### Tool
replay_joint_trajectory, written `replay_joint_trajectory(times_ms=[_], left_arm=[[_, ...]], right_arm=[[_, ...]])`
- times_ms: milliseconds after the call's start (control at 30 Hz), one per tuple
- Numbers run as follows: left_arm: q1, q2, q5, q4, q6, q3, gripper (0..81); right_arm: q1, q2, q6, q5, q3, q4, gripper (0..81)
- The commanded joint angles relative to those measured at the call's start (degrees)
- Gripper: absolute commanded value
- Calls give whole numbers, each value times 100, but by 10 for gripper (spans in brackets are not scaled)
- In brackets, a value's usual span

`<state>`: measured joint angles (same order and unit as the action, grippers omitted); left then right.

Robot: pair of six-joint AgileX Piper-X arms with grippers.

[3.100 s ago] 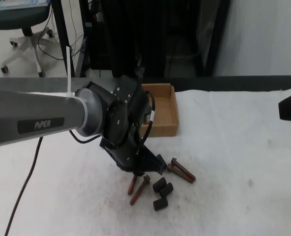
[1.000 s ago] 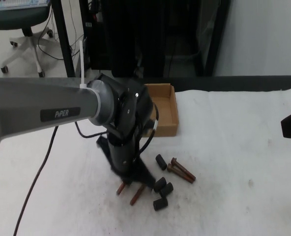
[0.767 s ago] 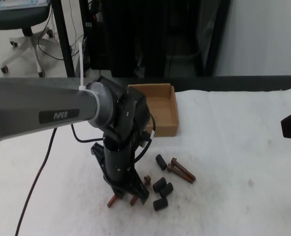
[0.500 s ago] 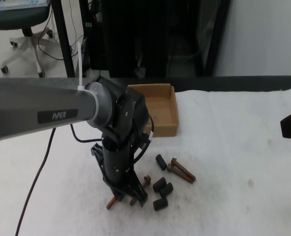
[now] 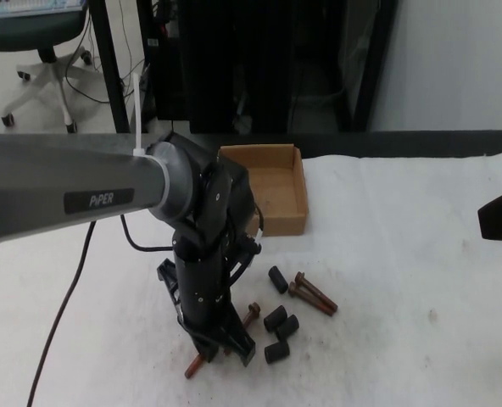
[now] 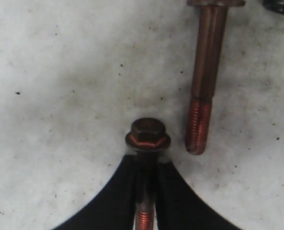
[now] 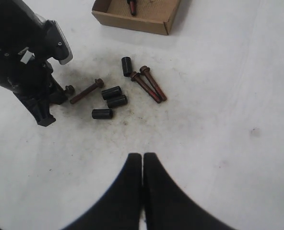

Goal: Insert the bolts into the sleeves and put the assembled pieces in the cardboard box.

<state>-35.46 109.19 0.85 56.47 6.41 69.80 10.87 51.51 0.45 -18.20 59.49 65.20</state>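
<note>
My left gripper (image 6: 147, 160) is shut on a copper bolt (image 6: 147, 136); the hex head sticks out past the fingertips, just above the white cloth. A second bolt (image 6: 207, 81) lies alongside, apart from it. In the high view the left gripper (image 5: 221, 348) points down near the front edge, with the held bolt (image 5: 193, 366) poking out. Several black sleeves (image 5: 277, 326) and a pair of bolts (image 5: 315, 292) lie to its right. The cardboard box (image 5: 276, 191) stands behind. My right gripper (image 7: 142, 163) is shut on nothing and hangs above the cloth, short of the sleeves (image 7: 112, 92).
The box (image 7: 166, 21) holds a bolt-like piece (image 7: 132, 5). The left arm's body (image 5: 73, 199) spans the left half of the bench. The right arm (image 5: 501, 212) sits at the far right edge. Bare cloth lies right of the parts.
The left gripper came down over the loose bolts, shut on one and shifted towards the front left with it. A sleeve it had covered now shows. The right arm barely moved.
</note>
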Motion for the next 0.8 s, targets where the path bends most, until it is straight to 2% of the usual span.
replay_joint_trajectory(times_ms=[0, 67, 133, 767], left_arm=[[-4, -31, 52, 230, 10, -57, 166], [-4, -31, 52, 230, 10, -57, 241], [-4, -31, 10, 230, -2, -57, 274], [-4, -31, 11, -503, -250, -57, 274]], right_arm=[[-22, -54, -45, -86, 12, 9, 8], [-22, -54, -45, -86, 12, 9, 8], [-22, -54, -45, -86, 12, 9, 8], [-22, -54, -45, -84, 12, 124, 8]])
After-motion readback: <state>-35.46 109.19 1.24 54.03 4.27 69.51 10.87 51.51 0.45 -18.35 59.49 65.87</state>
